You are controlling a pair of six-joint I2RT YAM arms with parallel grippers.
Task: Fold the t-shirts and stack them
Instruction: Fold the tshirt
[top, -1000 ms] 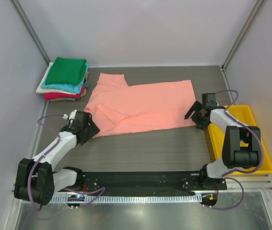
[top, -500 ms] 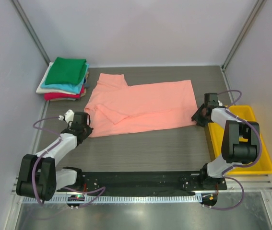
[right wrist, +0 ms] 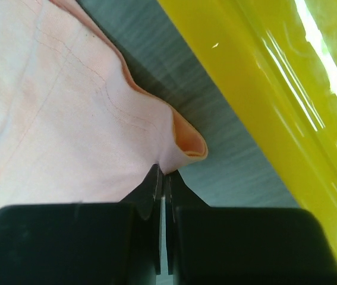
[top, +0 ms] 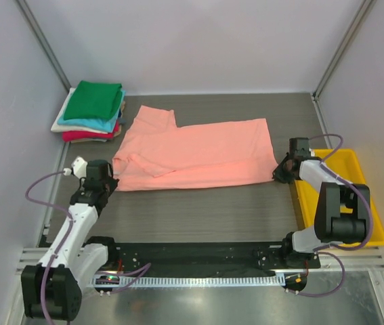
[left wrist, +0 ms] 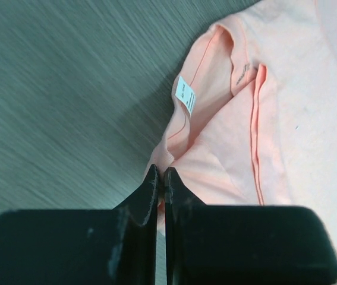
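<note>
A salmon-pink t-shirt (top: 198,152) lies spread across the middle of the table, folded lengthwise, its small white neck label (left wrist: 185,94) showing in the left wrist view. My left gripper (top: 112,180) is shut on the shirt's near-left corner (left wrist: 163,160), by the neck. My right gripper (top: 277,172) is shut on the near-right hem corner (right wrist: 183,145), whose cloth puckers up between the tips. A stack of folded t-shirts (top: 91,112), green on top over teal, cream and red-pink, sits at the back left.
A yellow plastic bin (top: 344,196) stands at the right edge, close beside the right arm; its wall (right wrist: 263,89) fills the right part of the right wrist view. Grey side walls close in the table on both sides.
Both grippers have closed on the shirt's near corners. The left arm has swung outward to the left, and the shirt's near edge has been drawn straighter and slightly toward me.
</note>
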